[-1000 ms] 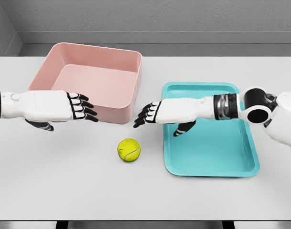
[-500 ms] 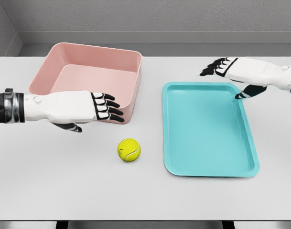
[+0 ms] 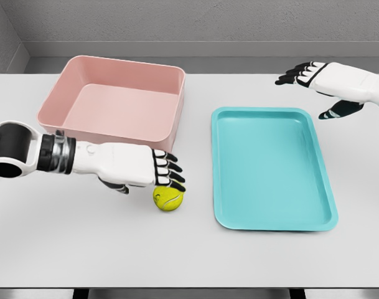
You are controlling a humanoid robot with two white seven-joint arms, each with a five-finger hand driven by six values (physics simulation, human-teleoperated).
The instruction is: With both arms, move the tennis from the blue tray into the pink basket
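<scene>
- Left white five-finger hand (image 3: pixel 142 168) low over the white table (image 3: pixel 83 249), fingers spread flat, dark fingertips (image 3: pixel 175 179) overlapping the top of the fuzzy yellow tennis ball (image 3: pixel 168 199); nothing gripped
- Ball on the bare table, between the shallow pink rectangular basket (image 3: pixel 170 131) and the flat blue rectangular tray (image 3: pixel 326 218)
- Right white hand (image 3: pixel 323 84) raised past the tray's far right corner, fingers loosely spread, holding nothing
</scene>
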